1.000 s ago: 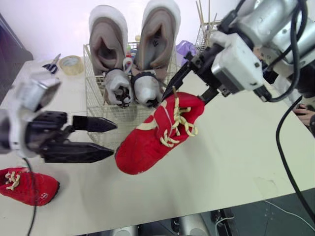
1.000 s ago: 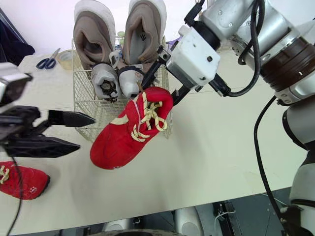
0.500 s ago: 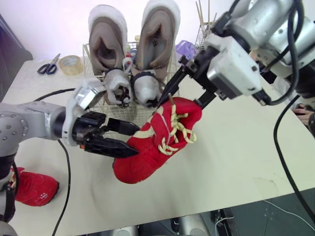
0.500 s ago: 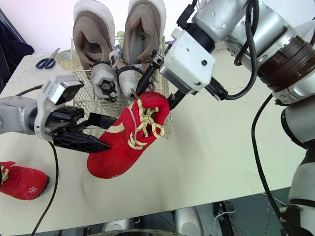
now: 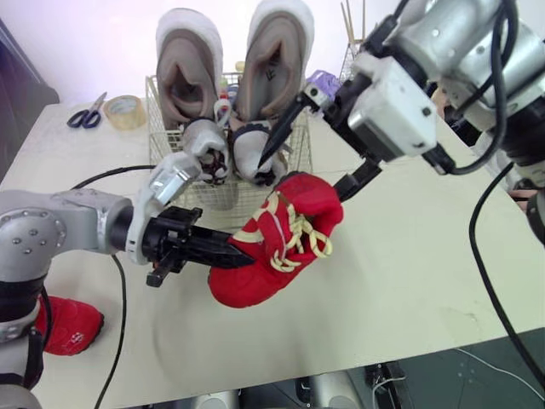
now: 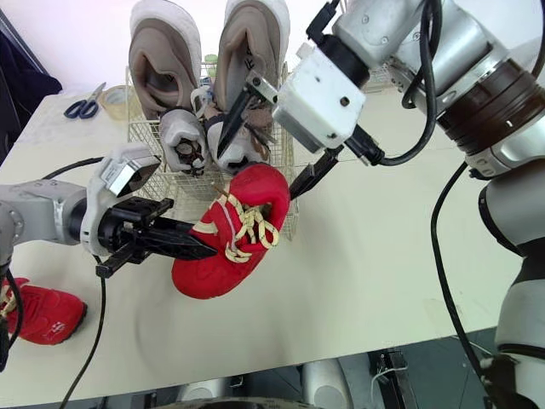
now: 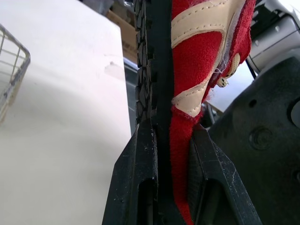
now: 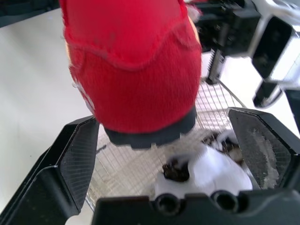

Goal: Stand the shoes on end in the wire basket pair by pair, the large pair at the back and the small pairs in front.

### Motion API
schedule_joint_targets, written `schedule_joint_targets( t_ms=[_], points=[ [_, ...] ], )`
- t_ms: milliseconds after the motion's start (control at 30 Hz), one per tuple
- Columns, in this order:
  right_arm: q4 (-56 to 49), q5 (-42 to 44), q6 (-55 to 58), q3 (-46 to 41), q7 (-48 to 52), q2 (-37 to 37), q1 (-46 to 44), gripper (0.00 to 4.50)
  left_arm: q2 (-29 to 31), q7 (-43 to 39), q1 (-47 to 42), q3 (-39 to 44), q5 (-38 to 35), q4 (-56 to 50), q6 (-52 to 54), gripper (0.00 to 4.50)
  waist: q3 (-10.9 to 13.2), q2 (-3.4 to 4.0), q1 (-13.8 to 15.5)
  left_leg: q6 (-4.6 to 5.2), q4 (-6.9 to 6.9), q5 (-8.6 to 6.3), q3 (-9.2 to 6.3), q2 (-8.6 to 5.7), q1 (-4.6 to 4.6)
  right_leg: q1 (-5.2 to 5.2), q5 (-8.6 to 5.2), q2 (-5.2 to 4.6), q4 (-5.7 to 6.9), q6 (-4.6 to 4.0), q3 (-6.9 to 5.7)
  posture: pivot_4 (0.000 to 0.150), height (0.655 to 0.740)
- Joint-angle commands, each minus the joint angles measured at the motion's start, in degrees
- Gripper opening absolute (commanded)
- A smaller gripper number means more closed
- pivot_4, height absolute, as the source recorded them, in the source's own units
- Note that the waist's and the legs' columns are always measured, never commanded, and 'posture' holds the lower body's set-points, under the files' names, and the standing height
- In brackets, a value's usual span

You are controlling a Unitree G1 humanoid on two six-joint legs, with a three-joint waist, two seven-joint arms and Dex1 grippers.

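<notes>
A red shoe (image 5: 277,243) with cream laces hangs over the table in front of the wire basket (image 5: 162,175). My left gripper (image 5: 232,254) is shut on its sole and side edge; the left wrist view shows the fingers (image 7: 136,178) pinching the shoe (image 7: 197,56). My right gripper (image 5: 317,162) stands open around the heel (image 8: 136,70), its fingers (image 8: 77,150) apart from it. Two large grey shoes (image 5: 189,77) stand on end at the basket's back, a small grey pair (image 5: 204,149) in front. A second red shoe (image 5: 68,328) lies at the table's near left.
Scissors (image 5: 85,115) and a roll of tape (image 5: 123,111) lie at the far left of the table. Another wire basket (image 5: 353,60) and a purple object (image 5: 322,83) sit behind my right arm. A black cable (image 5: 115,281) trails over the table's left part.
My left gripper reached in and shut on the red shoe's sole edge. My right gripper let go of the heel and opened wide. The shoe shifted slightly.
</notes>
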Motion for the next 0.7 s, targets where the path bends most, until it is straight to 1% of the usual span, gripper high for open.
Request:
schedule_joint_targets(
  t_ms=[33,100,200,267,300,367,400,467,500,567,600,633,700],
  points=[
    [0.8,0.2,4.9,-6.1,0.1,-3.8,0.6,4.44,-1.5,4.0,2.0,5.9,-5.4,-2.5,-2.5,0.20,0.0,-0.01,0.0,0.00,-0.01,0.00,-0.01,0.00,0.01,0.00,0.00,-0.01,0.00,0.00,0.00,0.150,0.7400],
    [3.1,-1.3,9.3,-10.2,0.1,-5.5,2.5,4.44,-2.3,6.9,4.6,8.3,-8.1,-4.0,-3.8,0.20,0.0,-0.02,0.1,0.00,-0.01,0.00,-0.03,0.00,0.00,0.00,0.00,-0.03,0.01,0.00,-0.01,0.150,0.7400],
    [8.7,-5.5,19.6,-19.0,-2.9,-8.6,7.2,4.44,-3.8,11.8,9.7,12.6,-12.3,-6.6,-7.1,0.20,0.0,-0.04,0.1,-0.01,0.02,0.00,0.00,-0.06,0.02,0.06,-0.02,-0.11,-0.01,-0.03,-0.01,0.150,0.7400],
    [7.7,-5.5,28.6,-24.5,-6.5,-11.6,11.9,4.44,-4.9,15.0,12.2,14.5,-14.4,-8.1,-9.4,0.20,0.0,-0.05,0.4,-0.01,0.04,0.01,-0.02,-0.09,0.01,0.11,-0.10,-0.15,-0.06,-0.18,-0.01,0.150,0.7400],
    [5.2,-3.5,34.1,-28.1,-9.3,-13.7,16.2,4.44,-5.8,17.2,13.4,15.3,-16.2,-8.7,-11.1,0.20,0.0,-0.06,0.5,-0.01,0.03,0.01,-0.02,-0.09,0.00,0.12,-0.10,-0.16,-0.11,-0.18,-0.01,0.150,0.7400],
    [-1.6,3.0,45.5,-35.7,-14.1,-16.3,23.9,4.44,-7.2,20.6,14.6,15.9,-20.1,-9.3,-13.9,0.20,0.0,-0.05,0.6,-0.02,0.02,0.00,-0.01,-0.10,0.00,0.16,-0.10,-0.20,-0.18,-0.18,-0.01,0.150,0.7400],
    [-5.3,10.1,53.3,-41.0,-17.8,-17.0,28.3,4.44,-8.0,21.9,14.8,15.9,-21.6,-9.5,-15.2,0.20,0.0,-0.05,0.5,-0.01,0.00,0.01,0.00,-0.10,-0.01,0.15,-0.09,-0.21,-0.22,-0.18,0.00,0.150,0.7400],
    [-9.9,21.6,63.6,-50.6,-25.7,-14.5,34.5,4.44,-8.9,23.2,14.6,15.2,-22.2,-9.7,-16.5,0.20,0.0,-0.04,0.1,-0.01,0.00,0.01,0.00,-0.09,0.01,0.16,-0.04,-0.23,-0.18,-0.10,0.01,0.150,0.7400],
    [-11.9,28.7,68.6,-55.0,-30.2,-12.8,37.6,4.44,-9.4,23.4,14.2,14.5,-21.6,-9.3,-17.0,0.20,0.0,-0.02,-0.2,-0.01,-0.01,0.01,0.01,-0.08,0.04,0.16,0.01,-0.19,-0.17,-0.01,0.02,0.150,0.7400],
    [-17.0,36.6,73.6,-60.8,-36.6,-9.4,43.5,4.44,-10.2,23.0,13.2,13.4,-20.2,-7.9,-17.5,0.20,0.0,-0.03,-0.1,-0.01,-0.04,0.01,0.04,-0.07,0.16,0.19,0.01,-0.11,-0.06,0.00,0.07,0.150,0.7400],
    [-18.9,43.2,76.0,-62.9,-41.6,-7.0,46.2,4.44,-10.5,22.3,12.5,13.0,-19.3,-6.8,-17.7,0.20,-0.1,-0.07,0.0,-0.01,-0.03,0.01,0.00,-0.07,0.21,0.23,0.01,-0.06,0.00,0.00,0.05,0.150,0.7400],
    [-20.8,47.7,77.6,-64.3,-45.9,-4.8,48.5,4.44,-10.9,21.6,11.8,12.8,-18.7,-5.7,-17.8,0.20,-0.1,-0.08,0.0,-0.01,-0.04,0.01,-0.08,-0.05,0.23,0.28,0.01,0.02,0.01,0.00,0.04,0.150,0.7400],
    [-23.4,50.8,79.6,-66.0,-51.8,-2.2,51.1,4.44,-11.2,20.6,10.8,12.5,-17.9,-4.4,-17.8,0.20,-0.1,-0.08,0.1,-0.01,-0.01,0.01,-0.12,0.00,0.24,0.31,0.01,0.11,0.02,0.01,0.03,0.150,0.7400]
  ],
)
